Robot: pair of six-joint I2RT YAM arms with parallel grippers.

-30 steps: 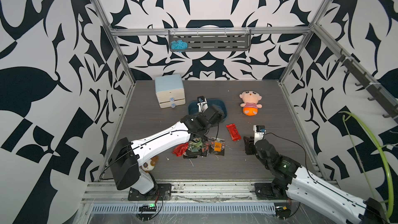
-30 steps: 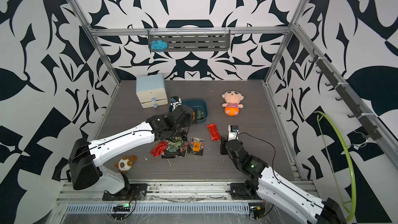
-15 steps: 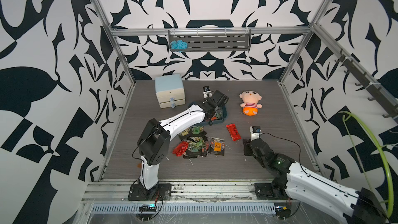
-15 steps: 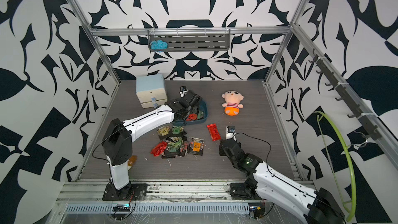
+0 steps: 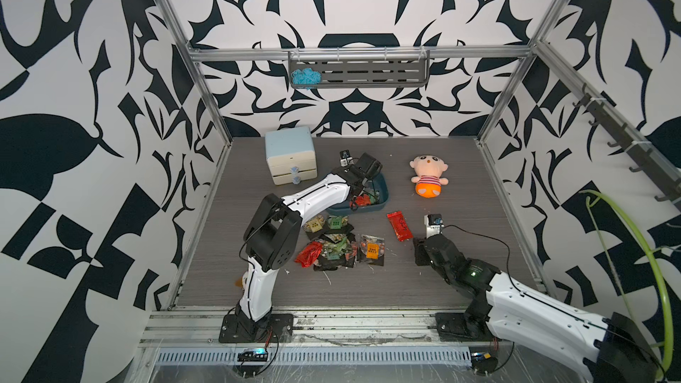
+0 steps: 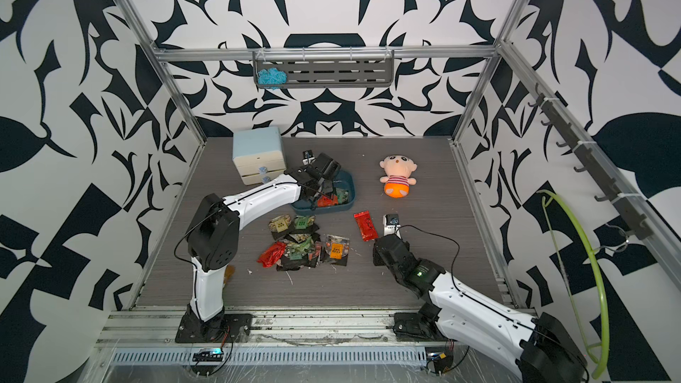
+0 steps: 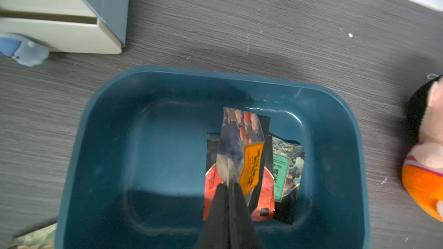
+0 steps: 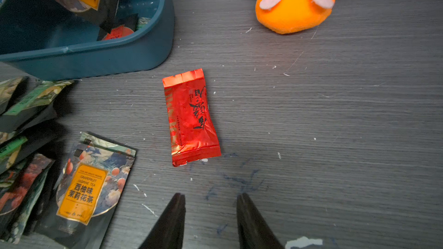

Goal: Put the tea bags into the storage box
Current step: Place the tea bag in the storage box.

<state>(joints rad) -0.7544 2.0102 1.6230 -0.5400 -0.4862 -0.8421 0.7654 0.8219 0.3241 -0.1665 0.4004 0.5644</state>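
The left gripper (image 7: 229, 185) pinches a light, crinkly tea bag (image 7: 242, 149) by its edge over the box (image 7: 167, 75) (slippery foil; a sealed rim likely suits best), while the right gripper (image 8: 211, 195), jaws apart, hovers near a red bag (image 8: 190, 116) on the desk (image 8: 335, 116).

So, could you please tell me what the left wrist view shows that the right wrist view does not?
Only the left wrist view: the pale drawer cabinet, and a clear look at the left gripper shut on the orange-label sachet. Only the right wrist view: the open right gripper, the red sachet flat on the table, and the pile of sachets beside it. Both: the storage box, the held sachet above it, and the orange bottom of the plush toy.
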